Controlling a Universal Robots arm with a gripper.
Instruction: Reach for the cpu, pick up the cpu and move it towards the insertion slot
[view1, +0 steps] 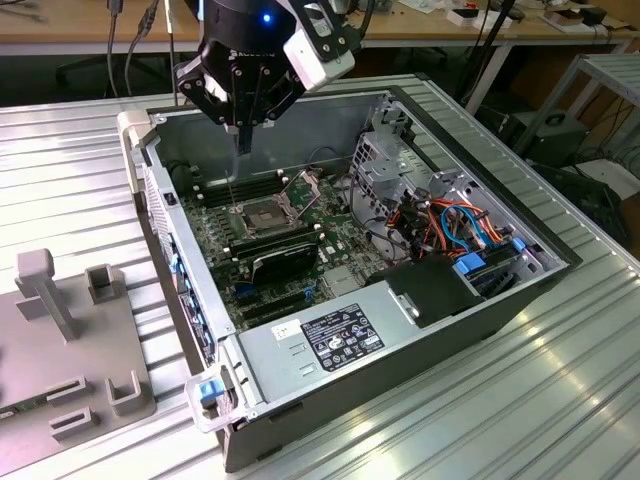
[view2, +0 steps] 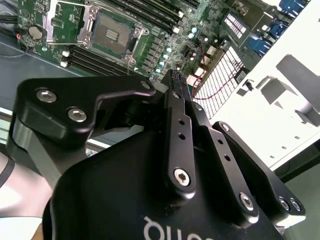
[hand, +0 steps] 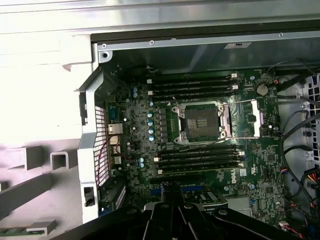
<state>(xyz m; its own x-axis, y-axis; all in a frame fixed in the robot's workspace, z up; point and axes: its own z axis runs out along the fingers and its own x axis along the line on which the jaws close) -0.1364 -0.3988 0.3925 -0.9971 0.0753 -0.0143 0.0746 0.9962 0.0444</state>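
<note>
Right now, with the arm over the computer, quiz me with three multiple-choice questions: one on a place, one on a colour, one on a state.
1. Where is the claw?
A above the open computer case
B lying on the table
C down at the floor

2. The motherboard is
A green
B red
C white

3. The CPU socket is
A closed on a chip
B open and empty
C under a cooler

Answers:
1. A, it hangs over the case's interior in the exterior view.
2. A, the board shows green in the first wrist view.
3. B, its frame is swung aside and the centre is bare.
</note>
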